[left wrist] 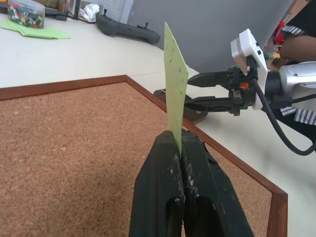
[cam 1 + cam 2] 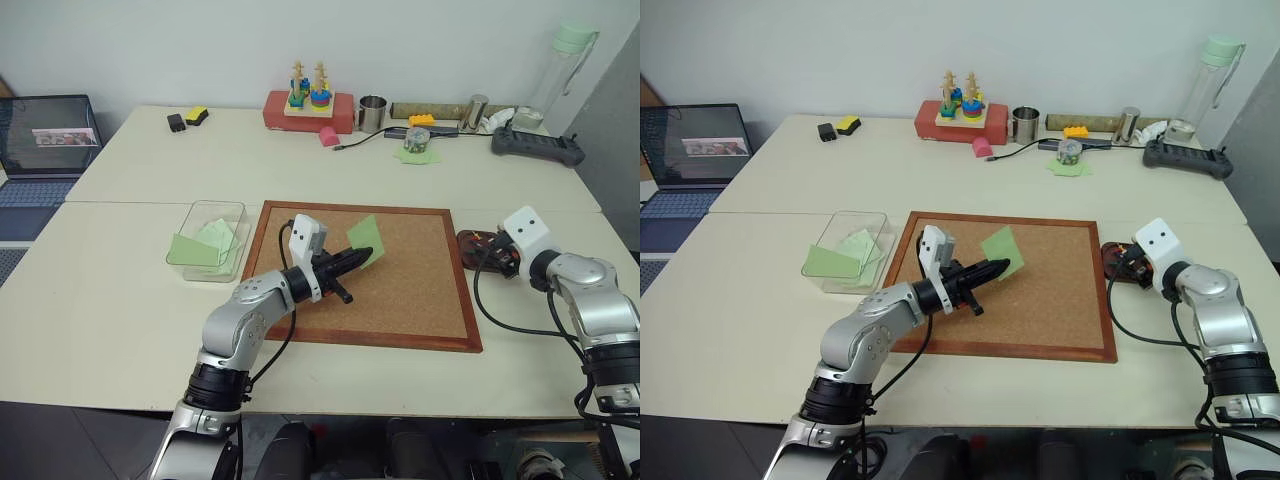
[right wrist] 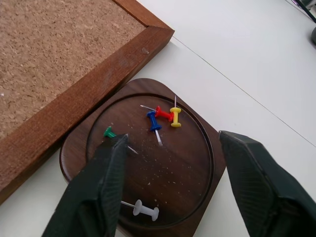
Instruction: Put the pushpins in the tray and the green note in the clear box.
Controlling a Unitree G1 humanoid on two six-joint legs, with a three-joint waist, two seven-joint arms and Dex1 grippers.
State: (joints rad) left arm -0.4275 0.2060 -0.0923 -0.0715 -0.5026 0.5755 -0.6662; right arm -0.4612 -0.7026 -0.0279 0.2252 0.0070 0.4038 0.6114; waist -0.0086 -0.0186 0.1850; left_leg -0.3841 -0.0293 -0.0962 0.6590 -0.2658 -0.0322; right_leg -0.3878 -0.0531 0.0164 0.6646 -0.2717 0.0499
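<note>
Pale green paper, a small rectangular sticky note [image 1: 175, 84], stands on edge between my left gripper's [image 1: 180, 148] black fingers, which are pressed together on its lower edge. In the left eye view this sits at the centre of the frame, above a large wood-framed cork board [image 2: 420, 290] lying on the cream tabletop [image 2: 100, 300].

Left of the board in that view I see a transparent plastic rectangular box [image 2: 208, 240] with low walls; more pale green sheets lie in it and over its near wall.

At the right of the frame, just beside the board's right edge, rests a small dark brown wooden tray [image 3: 192, 128], rounded-square with a shallow rim. My right gripper [image 3: 173, 182] hangs low over it with its fingers spread wide, holding nothing that I can see. Inside the tray lie small plastic pushpins [image 3: 163, 118]: red, blue and yellow ones touching in a cluster, a green one near one finger, and a white one apart from these.
</note>
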